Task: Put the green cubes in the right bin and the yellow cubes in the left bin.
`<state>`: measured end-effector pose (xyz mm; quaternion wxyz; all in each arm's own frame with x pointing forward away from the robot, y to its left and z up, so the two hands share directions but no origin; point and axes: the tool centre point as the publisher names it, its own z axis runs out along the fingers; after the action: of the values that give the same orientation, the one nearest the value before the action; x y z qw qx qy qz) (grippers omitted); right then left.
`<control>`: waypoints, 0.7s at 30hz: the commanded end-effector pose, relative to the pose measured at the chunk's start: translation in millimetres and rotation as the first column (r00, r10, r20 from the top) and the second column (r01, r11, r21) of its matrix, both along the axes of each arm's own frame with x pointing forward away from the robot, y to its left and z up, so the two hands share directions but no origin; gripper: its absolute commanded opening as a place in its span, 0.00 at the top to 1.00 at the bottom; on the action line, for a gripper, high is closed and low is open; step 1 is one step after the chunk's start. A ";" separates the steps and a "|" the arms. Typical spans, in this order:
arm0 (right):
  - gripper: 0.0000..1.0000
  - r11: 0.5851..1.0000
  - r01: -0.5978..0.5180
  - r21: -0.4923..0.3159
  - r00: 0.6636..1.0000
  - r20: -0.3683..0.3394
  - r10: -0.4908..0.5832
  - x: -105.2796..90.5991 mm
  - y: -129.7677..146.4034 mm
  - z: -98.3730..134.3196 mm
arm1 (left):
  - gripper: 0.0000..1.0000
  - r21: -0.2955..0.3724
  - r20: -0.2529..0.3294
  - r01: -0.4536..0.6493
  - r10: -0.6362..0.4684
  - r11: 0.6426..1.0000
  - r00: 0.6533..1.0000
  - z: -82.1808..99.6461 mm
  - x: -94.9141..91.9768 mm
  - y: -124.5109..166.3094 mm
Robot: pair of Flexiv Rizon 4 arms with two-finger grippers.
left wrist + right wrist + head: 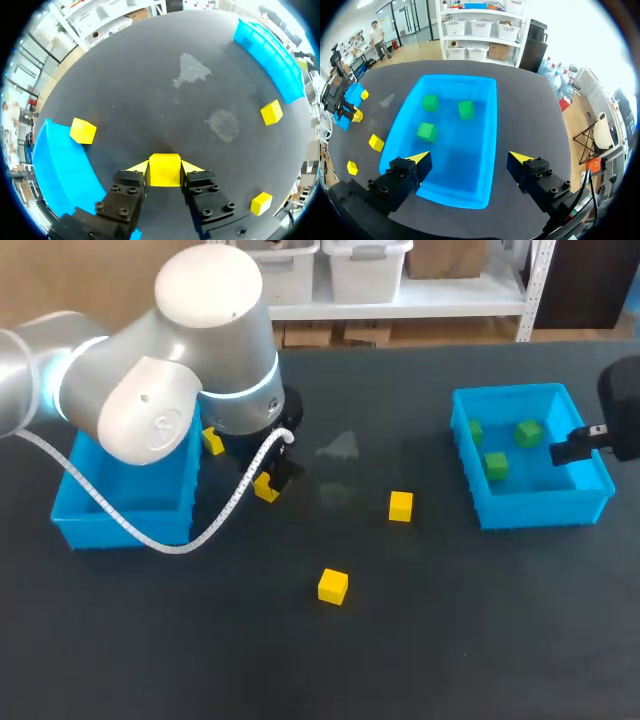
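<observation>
Left jaws clamped on a yellow cube point(165, 170) near the desk point(450, 640) | left bin point(72, 522) lies at the cube's 9 o'clock | best practice: lift clear of the bin wall, release over its middle | right jaws spread wide above the right bin point(530, 508)

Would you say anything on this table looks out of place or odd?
Only two pale smudges on the table, between the left bin and right bin; they look like scuffs or residue. Nothing else stands out.
</observation>
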<state>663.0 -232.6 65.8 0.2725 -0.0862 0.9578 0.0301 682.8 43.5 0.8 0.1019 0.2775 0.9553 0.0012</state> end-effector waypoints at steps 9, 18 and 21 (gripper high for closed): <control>0.00 1.000 0.002 0.000 1.000 0.006 -0.002 -0.4 0.2 -1.3 | 1.00 -0.185 0.187 -0.131 0.166 0.974 0.968 75.3 29.9 29.6; 0.00 1.000 0.002 0.000 1.000 0.006 -0.002 -0.4 0.2 -1.3 | 1.00 -0.253 0.277 -0.303 0.368 0.919 0.887 115.7 54.4 83.8; 0.00 1.000 0.002 0.000 1.000 0.006 -0.002 -0.4 0.2 -1.3 | 1.00 -0.250 0.285 -0.355 0.418 0.901 0.862 115.5 57.4 109.1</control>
<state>663.0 -232.6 65.8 0.2725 -0.0862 0.9578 0.0301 750.3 136.3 110.6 0.2647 0.0719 0.9614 -0.0202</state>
